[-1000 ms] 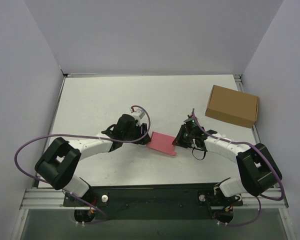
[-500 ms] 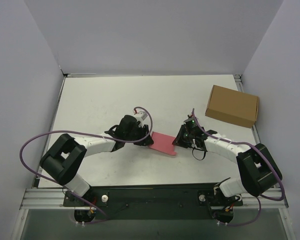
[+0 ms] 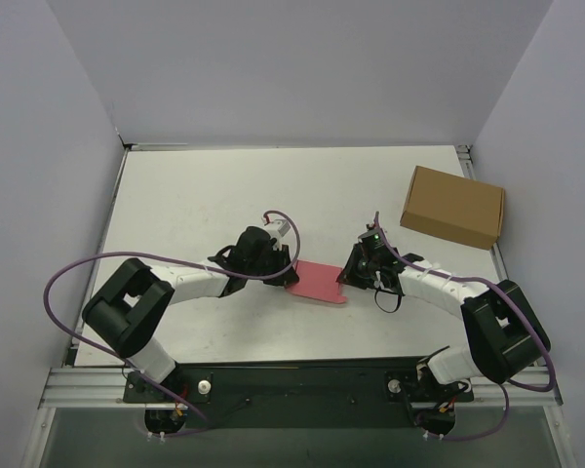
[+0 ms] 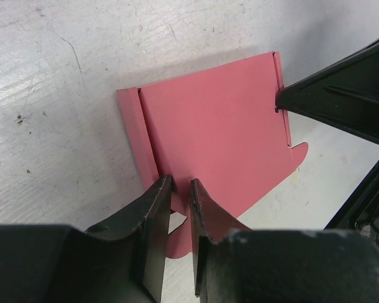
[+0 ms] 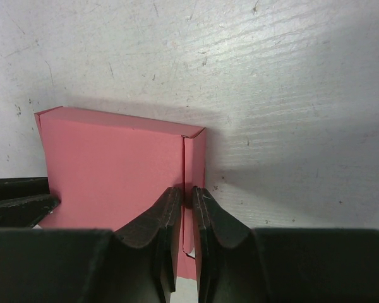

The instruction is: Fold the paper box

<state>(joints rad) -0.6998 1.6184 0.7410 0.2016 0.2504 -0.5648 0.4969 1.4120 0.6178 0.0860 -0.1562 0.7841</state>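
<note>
a scuffed white desk point(image 3: 195, 195) stands between plain grey walls point(image 3: 302, 68). a brown cardboard box point(image 3: 453, 207) sits near its far right corner, well apart from my arms. the pink paper box point(image 3: 317, 281), partly folded with raised sides, lies at mid-desk between my two claws. my right claw point(image 5: 186, 192) is clenched on its right edge, beside a fold. my left claw point(image 4: 177, 186) straddles the opposite edge, jaws narrow; whether it grips, i cannot tell.
</note>
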